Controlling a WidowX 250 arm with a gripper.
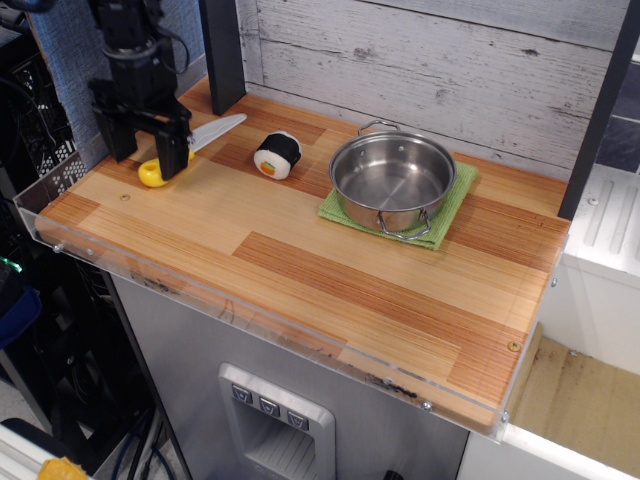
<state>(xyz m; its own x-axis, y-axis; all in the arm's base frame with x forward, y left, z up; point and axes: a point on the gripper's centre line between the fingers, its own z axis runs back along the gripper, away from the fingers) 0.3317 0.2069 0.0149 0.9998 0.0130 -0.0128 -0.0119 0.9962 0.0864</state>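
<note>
Straddling the knife [215, 131], perhaps touching, tool [150, 160] has sushi roll [277, 155] beside.

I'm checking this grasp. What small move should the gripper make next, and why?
Probably lower slightly, then close: the open gripper hangs over the knife at its yellow handle, jaws apart on either side, and the knife lies flat on the counter.

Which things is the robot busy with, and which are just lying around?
Busy with: black gripper, open, over the yellow-handled toy knife with a grey blade.
Just lying around: white toy sushi roll with black wrap; shiny steel pot with two handles; green cloth under the pot; wooden counter.
</note>
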